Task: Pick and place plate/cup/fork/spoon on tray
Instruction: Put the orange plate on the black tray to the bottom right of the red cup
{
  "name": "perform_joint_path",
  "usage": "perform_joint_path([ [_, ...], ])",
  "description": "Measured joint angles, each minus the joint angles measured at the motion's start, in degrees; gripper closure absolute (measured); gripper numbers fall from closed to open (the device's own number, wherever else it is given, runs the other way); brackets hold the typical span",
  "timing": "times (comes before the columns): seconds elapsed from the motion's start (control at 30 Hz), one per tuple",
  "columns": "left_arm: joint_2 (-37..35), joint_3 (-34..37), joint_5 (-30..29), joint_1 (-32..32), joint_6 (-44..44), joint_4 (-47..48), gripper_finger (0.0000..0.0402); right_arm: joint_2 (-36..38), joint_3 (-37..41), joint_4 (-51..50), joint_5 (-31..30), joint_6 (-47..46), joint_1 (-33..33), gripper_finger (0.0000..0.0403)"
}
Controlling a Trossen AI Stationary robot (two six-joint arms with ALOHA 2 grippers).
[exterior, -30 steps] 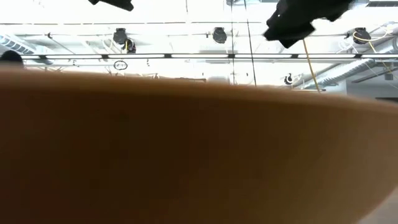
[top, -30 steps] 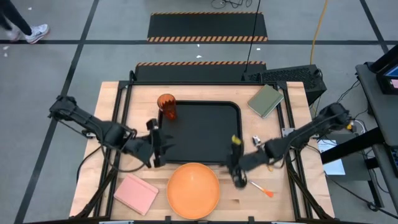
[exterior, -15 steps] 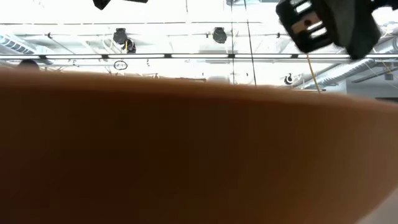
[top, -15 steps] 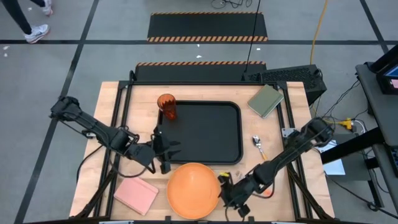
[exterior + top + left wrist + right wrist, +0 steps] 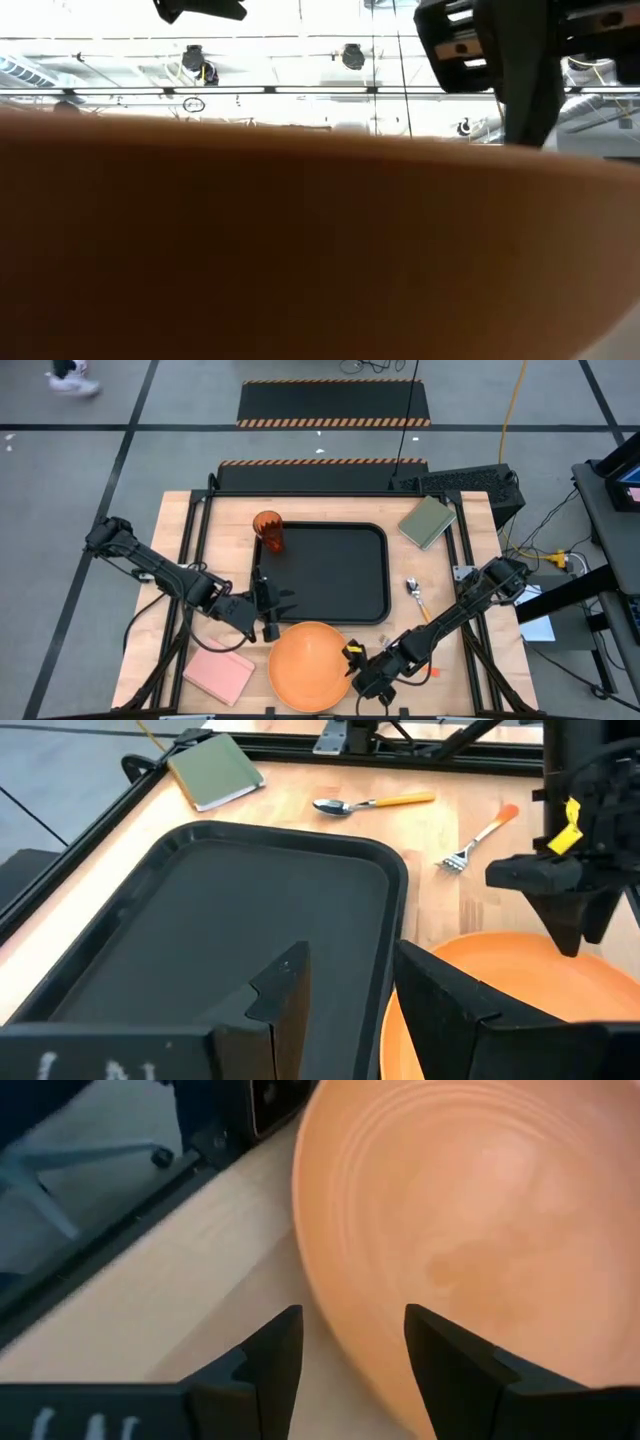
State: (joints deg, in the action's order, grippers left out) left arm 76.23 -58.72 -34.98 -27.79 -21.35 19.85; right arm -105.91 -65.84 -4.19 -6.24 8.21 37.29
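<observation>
Right tool [image 5: 352,672], fingers apart, beside plate [image 5: 308,665] on wooden table [image 5: 455,670].

The tray [image 5: 335,575] floor is bare across the frame's middle; only the cup [image 5: 268,531] stands at its upper-left corner. The plate [image 5: 310,665] fills the counter [image 5: 455,680] below the tray, hemmed by the left pincer [image 5: 271,603] at its upper left and the right pincer [image 5: 352,665] at its right rim. To the tray's right lies the spoon [image 5: 414,593]; at lower left, a pink block [image 5: 217,671].
</observation>
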Motion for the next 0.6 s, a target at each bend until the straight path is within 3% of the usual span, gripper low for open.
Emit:
perform_joint_path([
  [0.6, 0.0, 0.0, -0.1, 2.2, 4.7, 0.0, 0.0252, 0.0, 8.7, 13.1, 0.3, 11.7, -0.6, 0.0248],
])
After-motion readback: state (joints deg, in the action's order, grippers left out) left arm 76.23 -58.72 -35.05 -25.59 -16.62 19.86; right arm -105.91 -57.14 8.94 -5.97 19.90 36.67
